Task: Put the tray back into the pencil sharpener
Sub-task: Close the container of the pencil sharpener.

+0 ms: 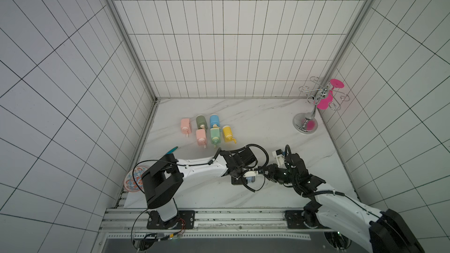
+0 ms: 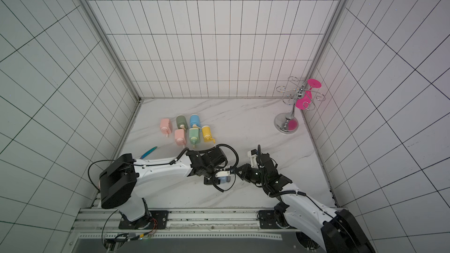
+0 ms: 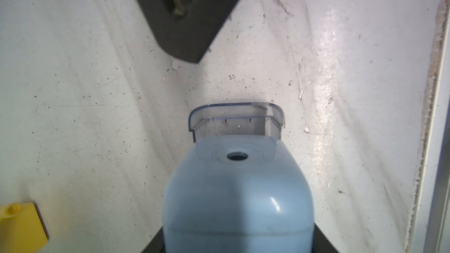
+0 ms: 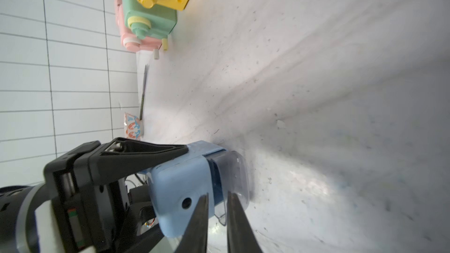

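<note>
Clear plastic tray [image 3: 236, 120]: part-way into the open end of the pale blue plastic pencil sharpener [image 3: 237, 191], wide lip proud of the body, not yet seated. Both low over the near middle of the surface; whether resting on it, unclear.

Sharpener clamped across its flanks by the left hand [image 4: 173, 188], closed on the body. Probably braced against sliding under a push on the tray.

Right hand [image 4: 218, 200] facing the left, tips short of the tray's lip, jaws drawn nearly together with a thin gap. Cannot tell whether about to pinch the lip or merely lined up to press. Judged: final push home pending.

White marble-look surface [image 1: 243, 118], scuffed and speckled in the wrist views. Back left, six pastel hand-crank sharpeners [image 1: 215, 136] in two rows, well apart from the work. Chrome stemware rack [image 1: 302, 125] with a pink glass [image 1: 325, 102] in the far right corner. Patterned plate [image 1: 134, 178] at the left edge, teal blade-like tool [image 1: 171, 150] near it. White tiled walls, dark grout, three sides.
</note>
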You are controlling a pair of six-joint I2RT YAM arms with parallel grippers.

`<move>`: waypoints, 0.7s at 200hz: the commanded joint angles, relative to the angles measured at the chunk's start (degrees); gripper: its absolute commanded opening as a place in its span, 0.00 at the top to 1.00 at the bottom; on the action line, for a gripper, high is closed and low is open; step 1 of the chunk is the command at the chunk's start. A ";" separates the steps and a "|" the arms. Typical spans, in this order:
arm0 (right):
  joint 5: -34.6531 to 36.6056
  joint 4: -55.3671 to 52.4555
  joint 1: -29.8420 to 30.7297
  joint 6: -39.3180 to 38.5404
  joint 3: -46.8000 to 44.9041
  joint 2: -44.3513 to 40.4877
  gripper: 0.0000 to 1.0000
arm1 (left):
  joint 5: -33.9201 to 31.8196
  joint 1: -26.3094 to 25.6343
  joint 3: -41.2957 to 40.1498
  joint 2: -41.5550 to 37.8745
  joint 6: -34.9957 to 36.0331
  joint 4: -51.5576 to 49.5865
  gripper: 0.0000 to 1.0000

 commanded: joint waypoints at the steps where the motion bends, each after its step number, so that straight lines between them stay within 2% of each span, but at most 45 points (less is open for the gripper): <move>1: 3.31 -11.25 -0.44 -3.79 2.04 0.72 0.86 | 0.61 0.28 -1.18 1.28 -0.14 2.33 0.99; 34: -1.34 -2.83 2.34 -3.40 2.89 8.88 0.89 | 1.02 0.28 -0.66 1.76 -0.50 2.56 0.99; 71: -2.41 6.72 7.59 -0.70 4.05 15.48 0.90 | 0.96 0.28 -0.65 1.67 -0.76 2.47 1.00; 110: -2.76 10.91 8.90 0.50 4.37 18.65 0.90 | 1.51 0.28 -0.65 1.62 -1.04 2.74 1.00; 140: -1.40 11.14 8.32 1.55 2.91 17.17 0.91 | 1.71 0.37 -0.73 1.84 -1.30 3.25 1.00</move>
